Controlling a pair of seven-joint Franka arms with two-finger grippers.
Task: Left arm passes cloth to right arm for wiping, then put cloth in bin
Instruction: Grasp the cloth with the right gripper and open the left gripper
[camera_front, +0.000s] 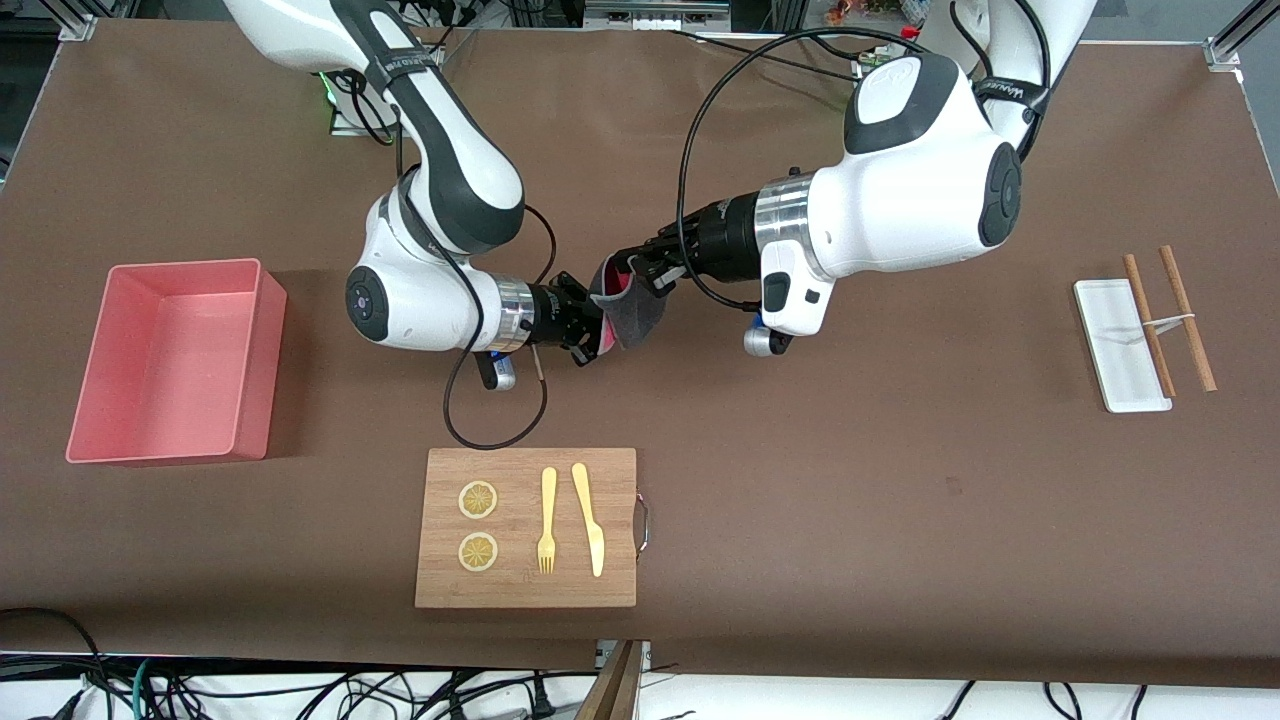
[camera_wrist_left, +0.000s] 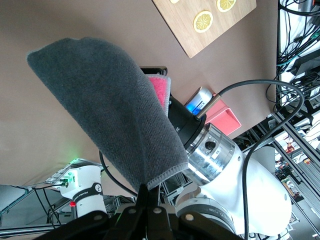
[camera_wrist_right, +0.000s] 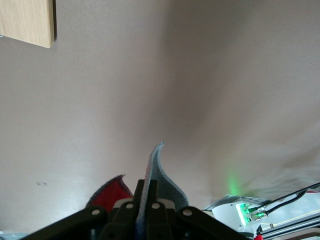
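Front view first. Cloth hangs in the air over the bare middle of the table, right between the two grippers. Left gripper pinches its top edge and right gripper pinches its lower side, so both arms hold it at once. It hangs down from the left gripper, grey side out, with red-pink showing at the edge. My guess is that the left fingers must let go next. One pink bin sits well apart, toward the right arm's end of the table. One wooden board, nearer the camera, holds two lemon slices, one fork and one knife. One white tray with two brown sticks lies toward the left arm's end.

Left wrist view: the fingers are pressed shut on one corner of the cloth, which stretches away from them.

Right wrist view: the fingers are pressed shut on a fold of the cloth.
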